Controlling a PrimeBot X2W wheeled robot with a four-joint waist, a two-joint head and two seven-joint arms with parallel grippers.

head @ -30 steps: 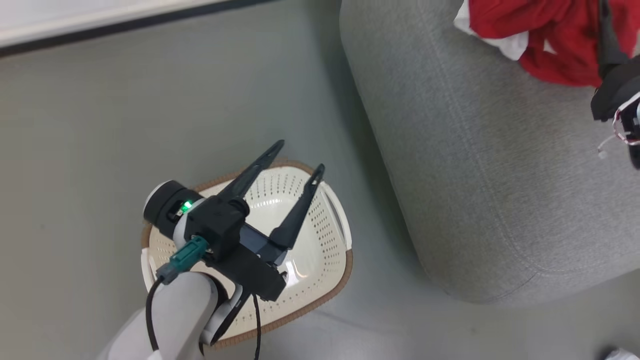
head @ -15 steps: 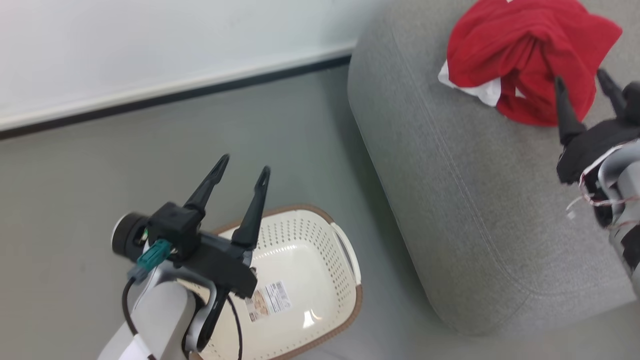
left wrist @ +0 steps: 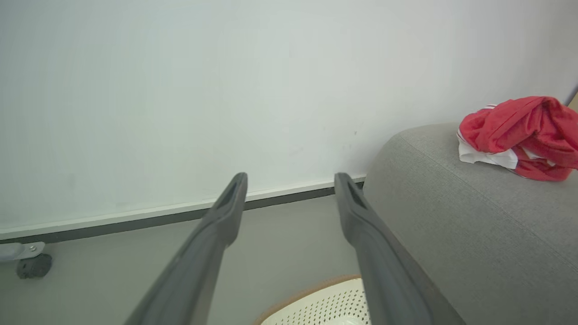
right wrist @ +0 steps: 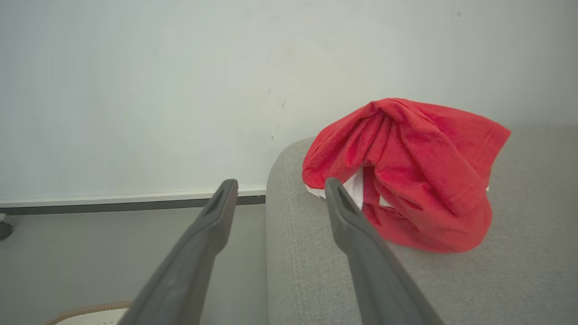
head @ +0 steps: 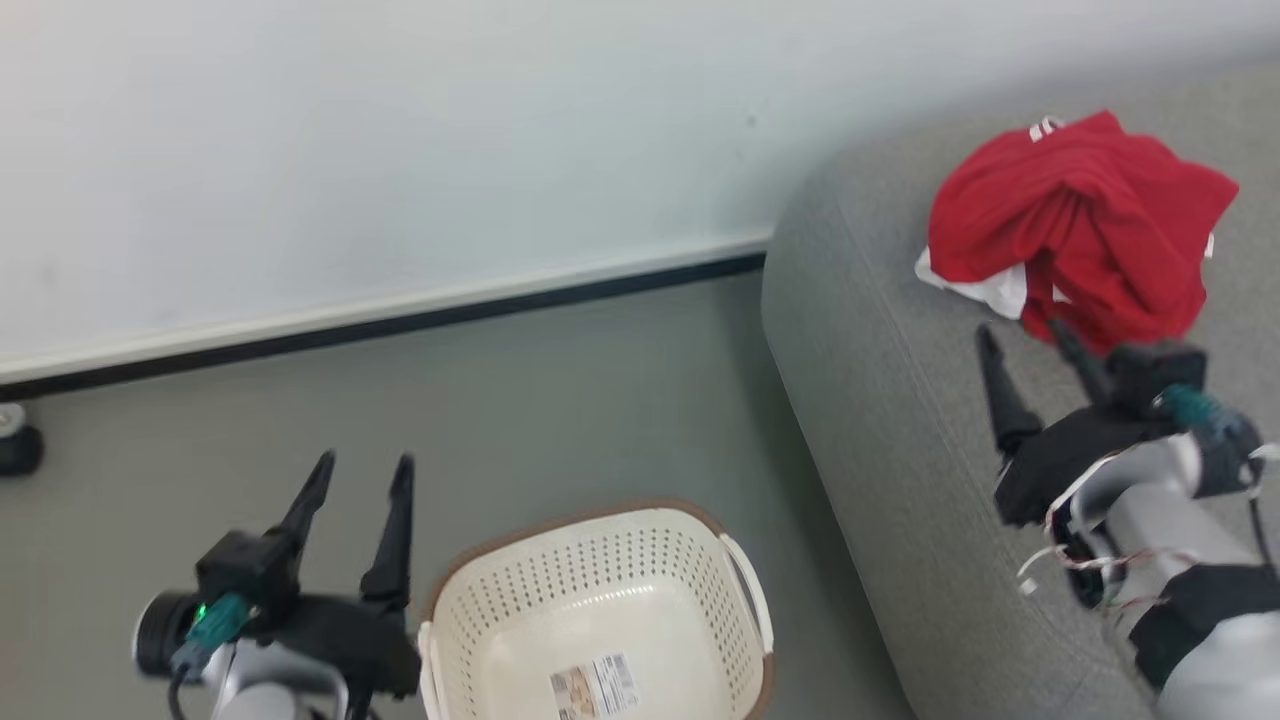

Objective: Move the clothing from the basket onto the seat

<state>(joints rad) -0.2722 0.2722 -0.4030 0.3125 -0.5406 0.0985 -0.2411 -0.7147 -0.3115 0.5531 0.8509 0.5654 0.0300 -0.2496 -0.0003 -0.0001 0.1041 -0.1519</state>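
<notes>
The red clothing [head: 1080, 235] with white trim lies bunched on the grey seat [head: 900, 420], near its far corner; it shows too in the left wrist view [left wrist: 524, 135] and the right wrist view [right wrist: 406, 171]. The cream basket [head: 590, 600] with a brown rim stands on the floor beside the seat, holding only a label. My left gripper [head: 362, 472] is open over the floor left of the basket, fingers empty. My right gripper [head: 1020, 335] hangs open over the seat just short of the clothing, holding nothing.
A white wall with a dark skirting line [head: 400, 320] runs behind the grey floor [head: 560, 400]. A small dark caster [head: 18, 445] sits at the far left by the wall.
The head camera has tilted up, so the whole scene slid down the picture. My left gripper has moved off the basket to its left. My right gripper has drawn back from the clothing.
</notes>
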